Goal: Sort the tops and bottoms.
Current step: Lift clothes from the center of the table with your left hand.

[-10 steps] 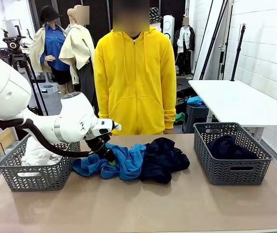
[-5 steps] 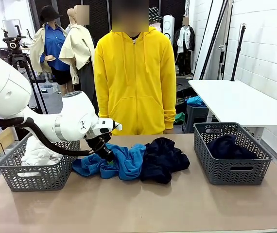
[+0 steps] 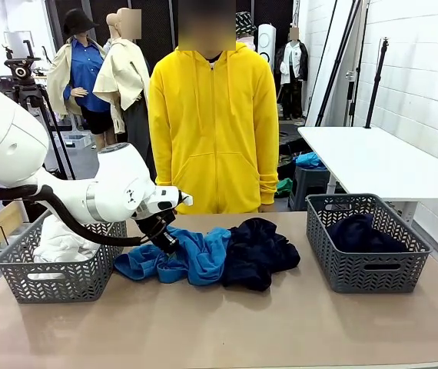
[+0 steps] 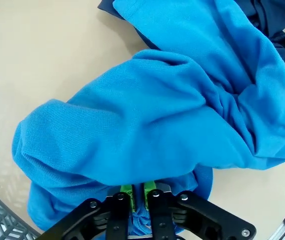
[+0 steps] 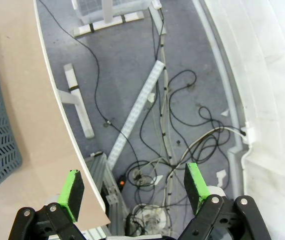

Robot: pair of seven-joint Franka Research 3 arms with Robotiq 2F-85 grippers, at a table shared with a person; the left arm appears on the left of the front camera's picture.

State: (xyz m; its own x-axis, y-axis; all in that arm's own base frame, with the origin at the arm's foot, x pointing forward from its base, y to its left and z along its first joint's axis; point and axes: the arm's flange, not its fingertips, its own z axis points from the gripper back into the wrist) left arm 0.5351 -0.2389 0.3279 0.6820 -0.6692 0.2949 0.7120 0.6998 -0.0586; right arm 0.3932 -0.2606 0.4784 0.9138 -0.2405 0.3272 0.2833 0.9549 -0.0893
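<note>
The left tool (image 4: 137, 189) is clamping tight on a fold of the blue top (image 4: 147, 115), its green pads nearly meeting (the cloth is swallowing their tips). In the front view that top is lying crumpled at the middle of the tabletop (image 3: 242, 330), touching a navy bottom (image 3: 259, 254) on its right. How far one is tucking under the other is hard to make out. The white arm is cutting off part of the left basket (image 3: 50, 280), where the white top (image 3: 58, 244) is sitting; any print on it is too small to make out. A second navy bottom (image 3: 360, 231) is resting in the right basket (image 3: 366, 278), its lower part hiding behind the wall. The right tool (image 5: 135, 187) is hanging wide apart with nothing between its pads, looking past the tabletop's edge at a grey floor (image 5: 192, 60) strewn with cables. A person in a yellow hoodie (image 3: 213, 123) is standing at the far side, beside a white table (image 3: 380, 161).
</note>
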